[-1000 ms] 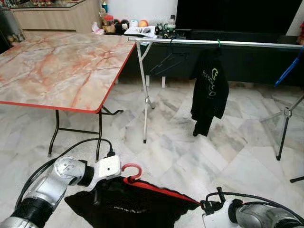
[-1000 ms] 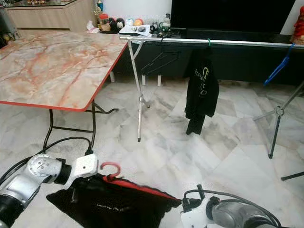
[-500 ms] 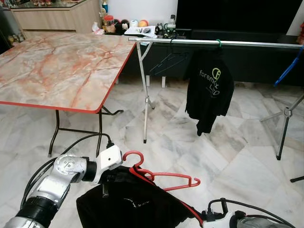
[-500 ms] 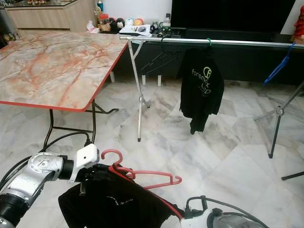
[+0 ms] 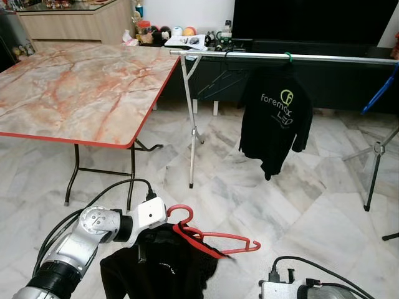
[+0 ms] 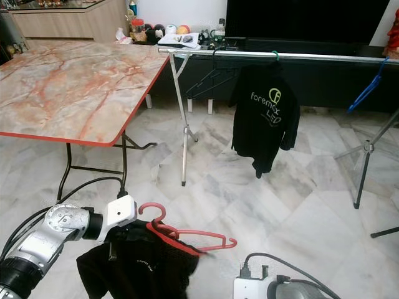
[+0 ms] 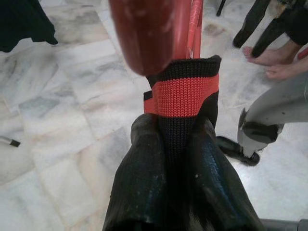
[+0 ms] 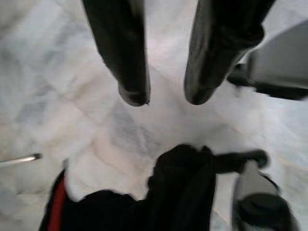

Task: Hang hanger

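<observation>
Fingers (image 7: 144,173) of my left gripper (image 7: 175,139) are clamped tight on the collar of a black garment (image 5: 159,268), right where its knitted band is striped orange-red; the cloth fills the narrow slit between the two pads. Through that collar runs the red hanger (image 5: 209,233), its hook curling up just beside my left wrist and its bar reaching out to my right, tilted, with the far end bare of cloth. The garment hangs bunched below my grip, low in front of me and above the marble floor (image 5: 299,199). In the left wrist view a person's bare feet (image 7: 269,60) stand on the tiles further off.

My right gripper (image 8: 166,96) is let go, its two fingers spread apart with nothing between them, pointing down at pale tile; a fold of the same dark cloth lies past the fingertips, apart from them. My right arm (image 5: 305,291) sits low at my right side.

Ahead stands a metal clothes rail (image 5: 280,56) on thin legs. A black T-shirt (image 5: 277,121) with a pale green logo hangs from it on a green hook, and an empty black hanger (image 5: 218,81) hangs just to its left. To my left is a folding table (image 5: 75,93) with a marbled pink top and red edge, its far right corner close beside the rail's near leg.
</observation>
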Controlling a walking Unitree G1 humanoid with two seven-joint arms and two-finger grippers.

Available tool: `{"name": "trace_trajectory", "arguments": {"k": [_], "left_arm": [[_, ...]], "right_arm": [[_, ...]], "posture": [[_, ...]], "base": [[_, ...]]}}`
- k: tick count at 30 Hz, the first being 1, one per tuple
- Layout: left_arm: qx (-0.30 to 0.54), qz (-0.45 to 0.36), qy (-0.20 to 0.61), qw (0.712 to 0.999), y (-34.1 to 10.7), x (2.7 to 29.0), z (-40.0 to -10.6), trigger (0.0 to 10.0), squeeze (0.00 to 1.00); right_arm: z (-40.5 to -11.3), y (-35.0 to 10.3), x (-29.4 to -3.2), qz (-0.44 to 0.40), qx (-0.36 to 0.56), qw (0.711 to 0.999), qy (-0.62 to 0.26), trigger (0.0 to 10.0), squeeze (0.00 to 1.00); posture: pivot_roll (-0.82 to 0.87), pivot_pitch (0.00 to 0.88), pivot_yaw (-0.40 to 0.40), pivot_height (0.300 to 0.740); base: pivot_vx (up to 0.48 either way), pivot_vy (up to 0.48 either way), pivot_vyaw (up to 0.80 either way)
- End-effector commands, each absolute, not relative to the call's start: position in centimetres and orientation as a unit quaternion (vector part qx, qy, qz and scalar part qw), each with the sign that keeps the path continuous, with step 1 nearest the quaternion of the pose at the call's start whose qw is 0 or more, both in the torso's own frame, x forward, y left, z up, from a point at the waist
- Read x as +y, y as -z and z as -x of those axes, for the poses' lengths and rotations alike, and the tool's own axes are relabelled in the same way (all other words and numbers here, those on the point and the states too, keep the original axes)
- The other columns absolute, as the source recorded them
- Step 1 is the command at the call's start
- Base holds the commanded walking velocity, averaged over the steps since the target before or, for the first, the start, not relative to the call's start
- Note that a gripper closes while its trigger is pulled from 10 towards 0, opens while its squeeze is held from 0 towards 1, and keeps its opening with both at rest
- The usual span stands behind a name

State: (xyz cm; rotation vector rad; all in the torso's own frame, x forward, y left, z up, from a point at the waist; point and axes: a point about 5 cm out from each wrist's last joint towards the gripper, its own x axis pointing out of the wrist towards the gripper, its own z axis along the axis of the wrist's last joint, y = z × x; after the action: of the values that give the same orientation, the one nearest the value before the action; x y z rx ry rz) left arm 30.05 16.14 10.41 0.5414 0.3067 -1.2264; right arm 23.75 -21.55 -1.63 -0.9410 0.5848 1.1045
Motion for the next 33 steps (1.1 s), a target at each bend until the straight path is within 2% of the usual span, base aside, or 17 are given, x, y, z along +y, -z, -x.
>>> {"name": "trace_trajectory", "arguments": {"k": [1, 4, 6, 7, 8, 11, 12, 15, 17, 18, 23, 24, 27, 29, 30, 32, 33], "left_arm": [[0.146, -0.271, 0.568, 0.763, -10.0, 16.2, -29.9, 10.0, 0.00], [0.142, -0.261, 0.563, 0.771, -9.7, 15.9, -29.9, 10.0, 0.00], [0.131, -0.257, 0.546, 0.786, -9.5, 15.7, -30.2, 10.0, 0.00], [0.120, -0.250, 0.530, 0.802, -9.5, 15.6, -30.5, 10.0, 0.00], [0.101, -0.241, 0.502, 0.825, -9.6, 15.5, -31.0, 10.0, 0.00], [0.082, -0.158, 0.447, 0.877, -9.5, 15.3, -31.7, 10.0, 0.00], [0.082, -0.158, 0.447, 0.877, -9.5, 15.3, -31.7, 10.0, 0.00], [0.078, -0.118, 0.392, 0.909, -8.9, 15.6, -32.0, 10.0, 0.00], [0.066, -0.128, 0.354, 0.924, -8.4, 15.8, -31.9, 10.0, 0.00], [0.058, -0.132, 0.340, 0.929, -8.4, 15.8, -31.9, 10.0, 0.00], [0.046, -0.088, 0.222, 0.970, -8.1, 17.9, -32.1, 10.0, 0.00], [0.034, -0.058, 0.156, 0.985, -8.3, 19.9, -31.7, 10.0, 0.00], [0.016, 0.002, 0.032, 0.999, -9.1, 24.1, -31.0, 10.0, 0.00], [0.018, 0.012, -0.005, 1.000, -8.9, 25.5, -30.5, 10.0, 0.00], [0.031, 0.008, -0.020, 0.999, -8.1, 26.7, -29.9, 10.0, 0.00], [0.072, -0.097, 0.002, 0.993, -6.6, 26.7, -29.2, 10.0, 0.00], [0.087, -0.095, 0.006, 0.992, -5.8, 26.6, -28.7, 10.0, 0.00]], "right_arm": [[-23.3, 1.8, -21.6, 0.382, 0.291, 0.714, -0.509, 10.0, 1.00], [-22.9, 1.7, -21.5, 0.351, 0.305, 0.698, -0.545, 10.0, 1.00], [-23.6, 1.2, -21.5, 0.359, 0.286, 0.715, -0.528, 10.0, 1.00], [-24.4, 0.8, -21.5, 0.349, 0.278, 0.743, -0.498, 10.0, 1.00], [-25.2, 0.3, -21.5, 0.333, 0.264, 0.777, -0.465, 10.0, 0.01], [-27.3, -1.0, -21.6, 0.249, 0.224, 0.878, -0.342, 10.0, 0.00], [-27.3, -1.0, -21.6, 0.249, 0.224, 0.878, -0.342, 10.0, 0.00], [-28.2, -1.5, -21.3, 0.177, 0.188, 0.931, -0.259, 10.0, 0.00], [-27.9, -1.0, -21.3, 0.027, 0.168, 0.970, -0.175, 10.0, 0.00], [-27.6, -0.7, -21.3, -0.027, 0.165, 0.974, -0.150, 10.0, 0.00], [-26.5, 0.7, -20.8, -0.050, 0.167, 0.985, -0.005, 10.0, 0.00], [-25.7, 1.0, -21.0, -0.183, 0.130, 0.969, 0.107, 10.0, 0.00], [-23.7, 2.0, -21.7, -0.333, 0.104, 0.908, 0.234, 10.0, 0.00], [-23.0, 2.8, -21.6, -0.341, 0.122, 0.896, 0.257, 10.0, 0.00], [-22.5, 3.7, -20.8, -0.316, 0.157, 0.905, 0.238, 10.0, 0.00], [-23.2, 3.3, -19.5, -0.235, 0.176, 0.941, 0.169, 10.0, 0.00], [-23.7, 3.1, -19.0, -0.230, 0.175, 0.945, 0.156, 10.0, 0.00]], "posture": [[0.08, 0.000, 0.053, 0.740], [0.07, 0.000, 0.055, 0.740], [0.07, 0.000, 0.055, 0.740], [0.07, 0.000, 0.055, 0.740], [0.07, 0.000, 0.063, 0.740], [0.06, 0.000, 0.075, 0.740], [0.06, 0.000, 0.075, 0.740], [0.03, 0.000, 0.091, 0.740], [0.13, 0.000, 0.053, 0.740], [0.13, 0.000, 0.048, 0.740], [0.08, 0.020, 0.081, 0.740], [0.11, 0.071, 0.081, 0.740], [0.09, 0.108, 0.094, 0.740], [0.06, 0.121, 0.088, 0.740], [0.07, 0.132, 0.081, 0.740], [0.09, 0.125, 0.093, 0.740], [0.06, 0.138, 0.093, 0.740]], "base": [[0.000, 0.000, 0.00], [0.000, 0.000, 0.00], [0.000, 0.000, 0.00], [0.000, 0.000, 0.00], [0.000, 0.000, 0.00], [0.000, 0.000, 0.00], [0.000, 0.000, 0.00], [0.000, 0.000, 0.00], [0.000, 0.000, 0.00], [0.000, 0.000, 0.00], [0.000, 0.000, 0.00], [0.000, 0.000, 0.00], [0.000, 0.000, 0.00], [0.000, 0.000, 0.00], [0.000, 0.000, 0.00], [0.000, 0.000, 0.00], [0.000, 0.000, 0.00]]}}
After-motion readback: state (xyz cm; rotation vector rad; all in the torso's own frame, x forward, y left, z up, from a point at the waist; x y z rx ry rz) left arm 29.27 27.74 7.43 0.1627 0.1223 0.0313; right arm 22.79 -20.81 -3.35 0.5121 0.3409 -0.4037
